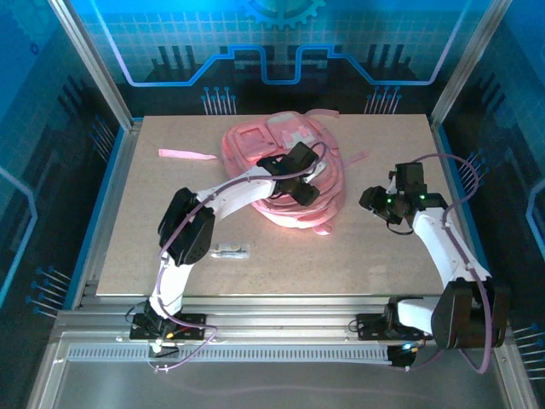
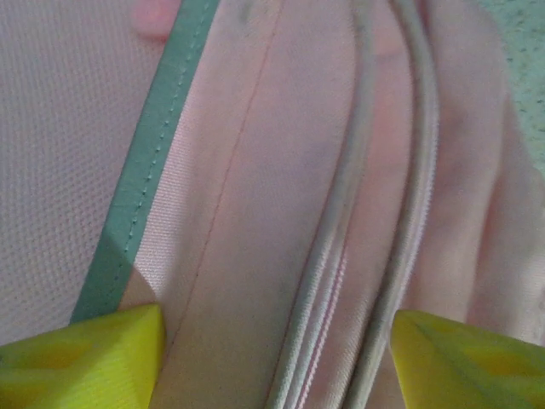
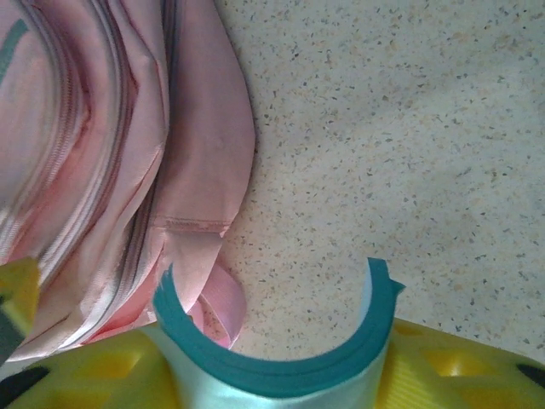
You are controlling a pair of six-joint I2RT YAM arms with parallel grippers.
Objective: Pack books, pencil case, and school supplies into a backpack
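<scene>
Top view first: the large soft pink fabric backpack lies flat on the speckled beige desk. The left fingers are down on its near flank, probably hunting the zip to make an opening. Just right of the bag, the right fingers hover with cargo. A small white-silver stick lies well behind the left fingers, toward the arm bases.

Left wrist now: the yellow fingers straddle the backpack's zip ridges, with a green trim band off to their left. Pinching or merely apart, I cannot tell.

Right wrist: the fingers clamp a pale blue flexible card with a teal edge, bowed into a U. The backpack is on their left, so the card looks held ready for loading.
</scene>
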